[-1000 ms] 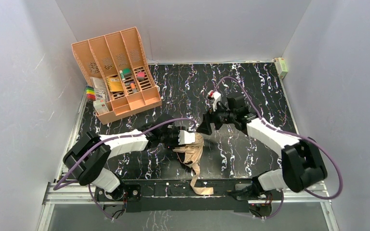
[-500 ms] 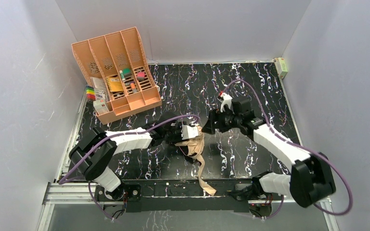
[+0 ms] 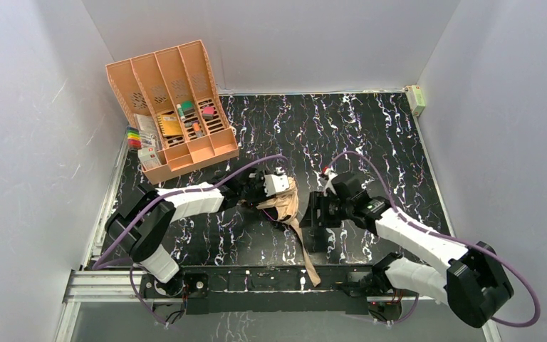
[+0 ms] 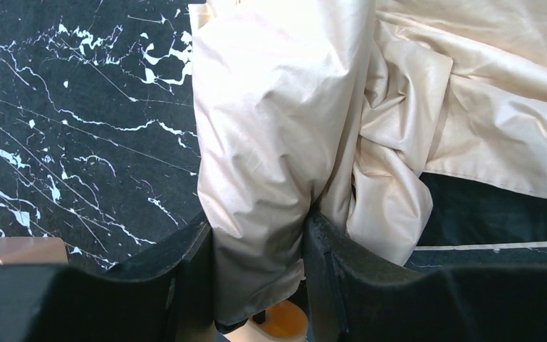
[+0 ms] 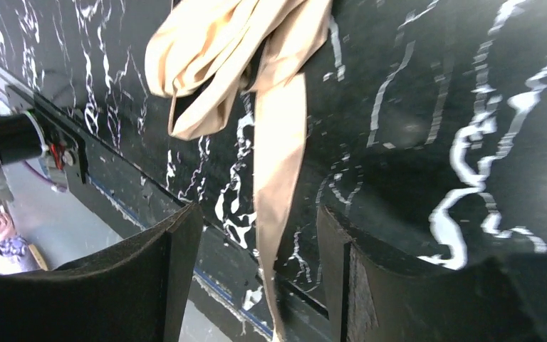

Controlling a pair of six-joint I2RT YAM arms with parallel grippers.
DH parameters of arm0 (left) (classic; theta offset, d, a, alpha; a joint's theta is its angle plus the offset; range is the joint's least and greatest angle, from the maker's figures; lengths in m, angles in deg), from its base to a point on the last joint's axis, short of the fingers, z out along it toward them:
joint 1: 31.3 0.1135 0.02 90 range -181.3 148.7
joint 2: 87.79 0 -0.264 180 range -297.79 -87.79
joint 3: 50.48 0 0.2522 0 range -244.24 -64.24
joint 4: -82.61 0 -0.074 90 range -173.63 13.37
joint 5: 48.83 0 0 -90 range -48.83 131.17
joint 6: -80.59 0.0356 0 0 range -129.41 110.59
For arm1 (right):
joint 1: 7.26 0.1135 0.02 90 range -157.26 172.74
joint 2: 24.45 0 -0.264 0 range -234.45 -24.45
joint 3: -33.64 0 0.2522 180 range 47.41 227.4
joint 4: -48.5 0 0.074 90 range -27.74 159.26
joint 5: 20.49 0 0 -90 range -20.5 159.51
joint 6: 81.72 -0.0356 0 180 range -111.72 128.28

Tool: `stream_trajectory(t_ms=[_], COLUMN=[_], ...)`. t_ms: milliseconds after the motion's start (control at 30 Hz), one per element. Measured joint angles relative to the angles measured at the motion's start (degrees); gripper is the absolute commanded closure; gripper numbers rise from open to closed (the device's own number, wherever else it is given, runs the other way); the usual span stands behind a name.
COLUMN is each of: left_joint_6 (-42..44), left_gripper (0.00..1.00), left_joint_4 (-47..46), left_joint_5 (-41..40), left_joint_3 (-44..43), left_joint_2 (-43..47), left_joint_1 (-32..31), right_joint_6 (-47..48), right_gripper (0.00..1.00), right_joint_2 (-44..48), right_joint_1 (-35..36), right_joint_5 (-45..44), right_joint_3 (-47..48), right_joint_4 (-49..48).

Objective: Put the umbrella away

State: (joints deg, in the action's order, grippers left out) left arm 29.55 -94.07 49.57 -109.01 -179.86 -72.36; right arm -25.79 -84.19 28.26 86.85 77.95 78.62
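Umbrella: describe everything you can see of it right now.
The umbrella is a crumpled bundle of pale peach-beige fabric, dark inside, at the middle of the black marbled table. The left gripper's fingers pinch a fold of it. Its long flat strap trails past the table's near edge, between the right gripper's open fingers, which seem not to touch it.

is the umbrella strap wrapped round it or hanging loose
Hanging loose: the strap trails free from the bunched umbrella, not wound around it.

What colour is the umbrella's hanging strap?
Pale peach-beige, plain, no pattern: the strap shows best in the right wrist view.
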Motion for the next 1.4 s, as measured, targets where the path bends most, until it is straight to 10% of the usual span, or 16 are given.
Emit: stream_trajectory(t_ms=[433, 733, 800, 1400], left_joint_6=[-0.7, -1.9, -2.1, -5.2], left_gripper=[1.00, 1.00, 1.00, 1.00], left_joint_4=[0.6, 1.6, 1.9, 6.7], left_joint_5=[0.3, 0.2, 0.1, 1.3], left_joint_3=[-1.1, -3.2, -3.8, -10.7], left_joint_2=[-0.8, -2.4, -2.8, -7.6], left_joint_1=[1.2, 3.1, 3.4, 4.1], right_joint_6=[-7.0, -9.2, -9.3, -7.9], right_gripper=[0.33, 0.76, 1.00, 1.00], right_joint_2=[-13.7, -16.8, -16.8, -18.2], right_joint_1=[16.8, 24.1, 25.1, 35.8], right_joint_5=[-16.7, -26.2, -27.4, -35.3], right_joint_3=[3.5, 5.8, 5.9, 7.9], right_joint_4=[-1.4, 1.4, 2.2, 7.7])
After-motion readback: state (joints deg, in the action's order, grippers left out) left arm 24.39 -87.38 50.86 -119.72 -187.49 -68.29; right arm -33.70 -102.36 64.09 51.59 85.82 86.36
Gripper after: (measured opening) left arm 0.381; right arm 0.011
